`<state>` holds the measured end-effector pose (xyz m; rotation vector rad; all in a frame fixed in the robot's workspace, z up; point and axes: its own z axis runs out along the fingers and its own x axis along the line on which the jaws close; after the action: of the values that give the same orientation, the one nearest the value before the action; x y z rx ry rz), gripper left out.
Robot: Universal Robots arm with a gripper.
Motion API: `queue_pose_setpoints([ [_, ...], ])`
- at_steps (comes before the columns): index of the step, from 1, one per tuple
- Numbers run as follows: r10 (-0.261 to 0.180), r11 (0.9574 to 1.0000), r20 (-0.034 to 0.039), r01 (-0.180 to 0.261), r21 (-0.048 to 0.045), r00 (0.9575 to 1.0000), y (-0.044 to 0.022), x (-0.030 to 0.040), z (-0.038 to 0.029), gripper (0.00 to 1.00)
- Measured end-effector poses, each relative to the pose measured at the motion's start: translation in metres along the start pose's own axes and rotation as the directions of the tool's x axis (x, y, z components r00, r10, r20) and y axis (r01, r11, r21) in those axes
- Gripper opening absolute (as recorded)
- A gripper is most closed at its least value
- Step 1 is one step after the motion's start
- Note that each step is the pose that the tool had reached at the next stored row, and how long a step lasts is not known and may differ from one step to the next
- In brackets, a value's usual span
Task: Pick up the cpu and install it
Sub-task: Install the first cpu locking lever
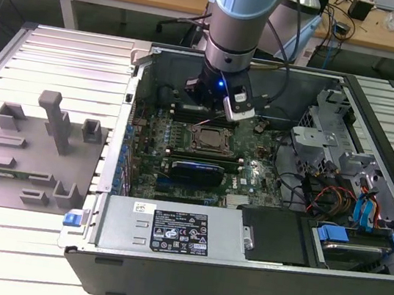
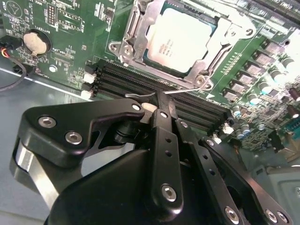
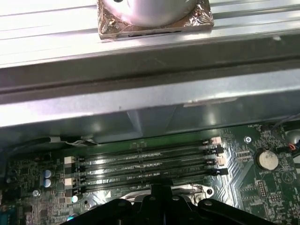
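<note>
The gripper (image 2: 161, 107) is pinched shut on nothing, right beside the socket's thin lever (image 2: 187, 90). Past it, the chip (image 2: 180, 40) lies flat inside the socket (image 2: 127, 40). I think bumping that lever could bend it or knock the chip crooked.

1. Robot arm (image 1: 236, 12): fat round link, silver-grey w/ pale blue band.
2. Wrist end: black block, small blue light (image 1: 221, 85) lit.
3. White-grey cam mount (image 1: 238, 108) on one side; black cable (image 1: 291, 58) loops off the arm.
4. Black gripper (image 2: 161, 101): matte housing + flat linkage bars, silver round-head screws (image 2: 168, 192) at pivots.
</note>
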<state>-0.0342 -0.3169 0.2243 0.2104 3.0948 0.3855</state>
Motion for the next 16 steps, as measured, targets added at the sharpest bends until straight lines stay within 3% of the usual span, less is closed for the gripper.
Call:
queue_pose_setpoints([
  [5, 0.0, 1.0, 0.0, 0.0, 0.0007, 1.0, 0.0017, 0.0003, 0.0032, 0.11],
  [8, 0.017, 0.9999, 0.0043, -0.017, 0.001, 0.9998, 0.0009, -0.0003, 0.0064, 0.11],
  [9, 0.027, 0.9996, 0.0069, -0.027, 0.001, 0.9996, 0.0008, -0.0005, 0.0071, 0.11],
  [12, 0.097, 0.9952, 0.0248, -0.097, 0.0003, 0.9949, 0.0, -0.0006, 0.0103, 0.11],
  [16, 0.147, 0.9891, 0.0377, -0.148, -0.0004, 0.9884, -0.0005, -0.0006, 0.0125, 0.11],
])
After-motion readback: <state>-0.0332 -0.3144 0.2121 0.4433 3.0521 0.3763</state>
